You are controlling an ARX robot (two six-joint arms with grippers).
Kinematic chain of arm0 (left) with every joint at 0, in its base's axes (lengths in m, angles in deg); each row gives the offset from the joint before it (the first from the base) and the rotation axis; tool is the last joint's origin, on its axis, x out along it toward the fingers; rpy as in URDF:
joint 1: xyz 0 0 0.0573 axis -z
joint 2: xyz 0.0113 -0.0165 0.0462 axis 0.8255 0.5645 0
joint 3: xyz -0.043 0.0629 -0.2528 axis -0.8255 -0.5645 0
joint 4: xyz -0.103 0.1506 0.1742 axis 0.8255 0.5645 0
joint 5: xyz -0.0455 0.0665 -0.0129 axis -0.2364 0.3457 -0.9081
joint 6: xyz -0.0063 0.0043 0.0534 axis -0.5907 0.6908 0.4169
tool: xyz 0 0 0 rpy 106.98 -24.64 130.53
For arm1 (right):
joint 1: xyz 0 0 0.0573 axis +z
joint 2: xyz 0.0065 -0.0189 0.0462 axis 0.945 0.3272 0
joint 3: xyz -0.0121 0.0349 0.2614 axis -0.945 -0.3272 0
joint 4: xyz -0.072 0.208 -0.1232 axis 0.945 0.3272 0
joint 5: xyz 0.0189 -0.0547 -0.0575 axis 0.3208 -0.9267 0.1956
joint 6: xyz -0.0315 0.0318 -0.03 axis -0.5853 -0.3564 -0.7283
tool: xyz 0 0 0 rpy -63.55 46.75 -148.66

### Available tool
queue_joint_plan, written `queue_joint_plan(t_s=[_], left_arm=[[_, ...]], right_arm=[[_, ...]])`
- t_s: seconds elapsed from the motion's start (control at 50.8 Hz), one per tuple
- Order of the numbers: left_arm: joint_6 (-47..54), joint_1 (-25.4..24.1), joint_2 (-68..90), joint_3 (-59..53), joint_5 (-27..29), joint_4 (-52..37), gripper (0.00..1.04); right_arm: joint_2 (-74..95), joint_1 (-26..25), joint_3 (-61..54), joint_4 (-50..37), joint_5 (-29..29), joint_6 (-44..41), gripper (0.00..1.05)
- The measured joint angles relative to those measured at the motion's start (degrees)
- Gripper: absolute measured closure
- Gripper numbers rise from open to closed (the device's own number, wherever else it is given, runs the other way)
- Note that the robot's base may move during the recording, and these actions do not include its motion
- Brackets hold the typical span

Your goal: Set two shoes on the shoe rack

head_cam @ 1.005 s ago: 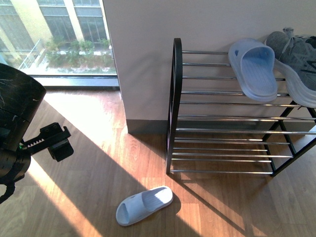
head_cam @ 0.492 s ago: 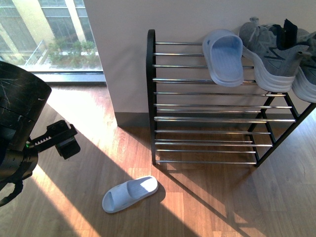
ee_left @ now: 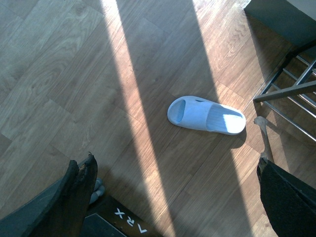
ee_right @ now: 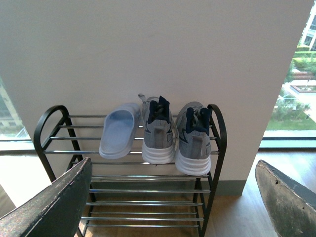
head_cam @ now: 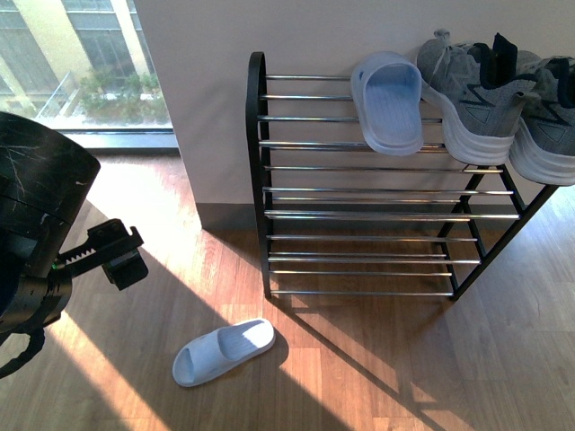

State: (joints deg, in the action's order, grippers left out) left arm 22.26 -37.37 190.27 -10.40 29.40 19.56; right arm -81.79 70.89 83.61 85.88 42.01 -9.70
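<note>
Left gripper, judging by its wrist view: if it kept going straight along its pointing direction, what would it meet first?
Probably the bare wooden floor, a little short of the pale blue slide sandal. The left gripper is open and nothing lies between its fingers and the floor. Depth is unclear, so it might reach the sandal itself.

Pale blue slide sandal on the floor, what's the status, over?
Both grippers open, empty. One pale blue rubber slide sandal on the wood floor; its twin and both grey knit sneakers on the black-framed chrome-rod rack. Path clear.
</note>
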Motion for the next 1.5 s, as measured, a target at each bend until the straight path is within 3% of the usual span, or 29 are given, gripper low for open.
queue_joint_plan(t_s=[1.497], left_arm=[[0.13,0.04,0.13,0.0,-0.02,0.0,0.09]], right_arm=[[0.0,0.0,0.0,0.0,0.0,0.0,0.09]])
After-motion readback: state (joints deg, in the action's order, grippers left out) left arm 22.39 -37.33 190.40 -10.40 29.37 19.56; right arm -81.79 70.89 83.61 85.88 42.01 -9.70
